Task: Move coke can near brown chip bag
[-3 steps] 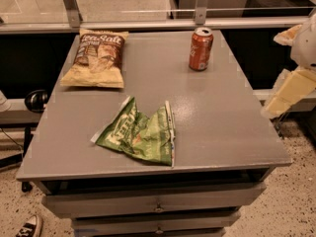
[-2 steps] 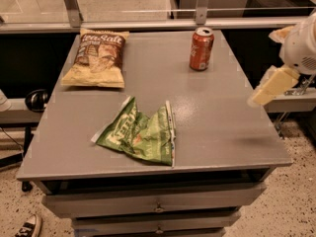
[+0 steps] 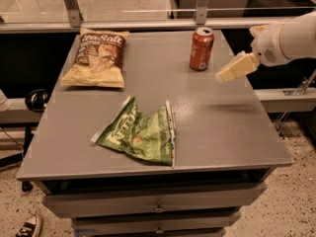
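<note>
The coke can (image 3: 201, 49) stands upright at the back right of the grey table (image 3: 217, 132). The brown chip bag (image 3: 97, 58) lies flat at the back left, with "Sea Salt" lettering on its dark upper part. My gripper (image 3: 227, 74) reaches in from the right on a white arm, its pale fingers pointing left and down. It hovers just right of the can, a little in front of it, apart from it and holding nothing.
A crumpled green chip bag (image 3: 140, 134) lies at the front middle of the table. Drawers sit below the tabletop. A glass railing (image 3: 148, 14) runs behind the table. A shoe (image 3: 27, 226) is on the floor at bottom left.
My gripper has moved left and down from beyond the table's right edge to just beside the can. The can and both bags have not moved.
</note>
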Tool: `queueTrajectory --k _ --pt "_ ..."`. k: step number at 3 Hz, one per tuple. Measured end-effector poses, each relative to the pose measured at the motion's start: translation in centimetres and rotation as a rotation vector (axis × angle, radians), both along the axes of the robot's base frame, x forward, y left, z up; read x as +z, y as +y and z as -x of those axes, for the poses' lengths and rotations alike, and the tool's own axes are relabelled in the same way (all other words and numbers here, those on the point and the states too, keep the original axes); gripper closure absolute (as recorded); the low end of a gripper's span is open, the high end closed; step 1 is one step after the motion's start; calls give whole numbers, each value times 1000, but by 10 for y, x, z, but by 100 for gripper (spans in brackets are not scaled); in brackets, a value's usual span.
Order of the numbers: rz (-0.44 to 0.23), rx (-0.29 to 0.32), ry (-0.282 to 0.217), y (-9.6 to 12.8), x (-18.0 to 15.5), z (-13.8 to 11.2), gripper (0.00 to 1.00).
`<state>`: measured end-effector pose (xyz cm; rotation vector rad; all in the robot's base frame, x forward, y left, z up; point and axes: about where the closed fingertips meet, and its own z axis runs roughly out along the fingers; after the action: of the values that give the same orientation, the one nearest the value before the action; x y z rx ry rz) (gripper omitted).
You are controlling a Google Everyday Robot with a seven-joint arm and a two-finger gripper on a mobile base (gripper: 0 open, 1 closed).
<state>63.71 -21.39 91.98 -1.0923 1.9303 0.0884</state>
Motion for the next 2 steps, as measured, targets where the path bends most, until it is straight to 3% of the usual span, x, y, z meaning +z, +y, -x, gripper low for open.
queueTrajectory --k 1,2 --pt "-197 -26 22 26 -20 -37 0" --pt "-355 -5 49 58 -40 -67 0"
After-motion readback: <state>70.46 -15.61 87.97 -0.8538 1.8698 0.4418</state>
